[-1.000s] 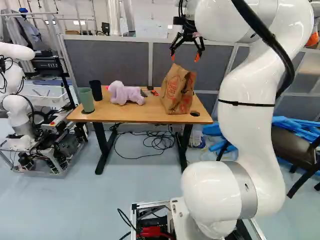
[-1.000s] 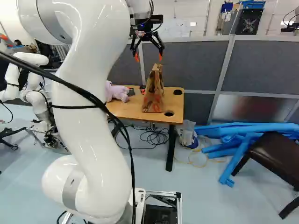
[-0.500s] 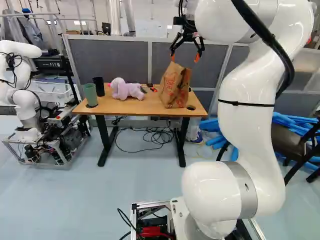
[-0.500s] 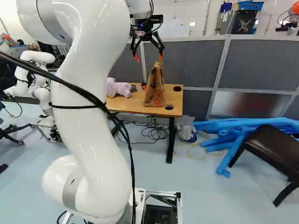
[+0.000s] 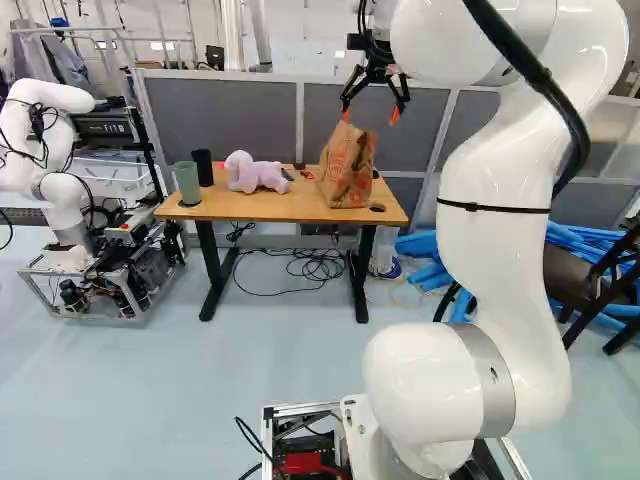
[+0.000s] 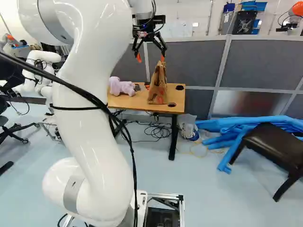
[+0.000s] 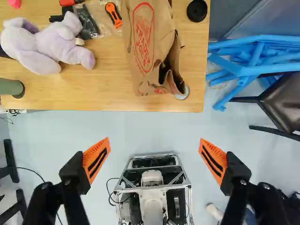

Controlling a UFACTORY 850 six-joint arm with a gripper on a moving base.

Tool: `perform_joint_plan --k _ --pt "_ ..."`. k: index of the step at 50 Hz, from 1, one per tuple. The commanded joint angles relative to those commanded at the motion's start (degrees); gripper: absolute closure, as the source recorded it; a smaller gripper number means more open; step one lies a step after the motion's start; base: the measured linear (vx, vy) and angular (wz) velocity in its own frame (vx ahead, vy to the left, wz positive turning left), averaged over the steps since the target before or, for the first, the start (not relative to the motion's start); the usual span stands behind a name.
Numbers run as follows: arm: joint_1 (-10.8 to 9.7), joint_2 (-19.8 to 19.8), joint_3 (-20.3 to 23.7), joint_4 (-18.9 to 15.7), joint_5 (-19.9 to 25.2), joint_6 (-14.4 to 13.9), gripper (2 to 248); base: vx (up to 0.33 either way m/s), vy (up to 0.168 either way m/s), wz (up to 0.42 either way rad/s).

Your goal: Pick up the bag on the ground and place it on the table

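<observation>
Pincer (image 7: 154,139): one, black, two fingers orange-padded; spread wide, with a broad gap between and nothing pinched.
Arm (image 5: 505,250): one, white, reaching out high, so that the pincer hangs short of the table's near edge in the wrist view.
Bag (image 7: 147,51): one, brown paper, red print, creased; upright on the tabletop close to the near edge, ahead of the fingers and apart from them.
Table (image 7: 93,101): one, wooden top, dark legs; bearing the bag toward its right end in the left base view.
Other stock on the tabletop: a lilac plush toy (image 7: 47,44), an orange-handled tool (image 7: 114,14), a green cup (image 5: 187,183) and a black cup (image 5: 202,166).
Step in hand: backing away after the release, to my eye; the bag is where the task wants it and the placing looks finished.
Next move called for: no fresh grip; keep the fingers apart, draw off from the table, then stop or fold the arm at leisure.
Hazard: soft paper, tall and light; a dip or swing forward could catch its top and tip it.
</observation>
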Motion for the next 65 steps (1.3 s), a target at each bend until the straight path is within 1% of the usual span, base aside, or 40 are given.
perform_joint_plan --k 18,33,49,65 --pt "0.0 0.0 0.1 0.0 0.1 0.0 3 0.0 0.0 0.0" --pt "0.1 0.5 1.3 0.0 1.5 0.0 3 0.0 0.0 0.0" --pt "0.2 1.4 3.9 0.0 4.6 0.0 3 0.0 0.0 0.0" --pt "0.5 2.9 7.8 0.0 9.3 0.0 3 0.0 0.0 0.0"
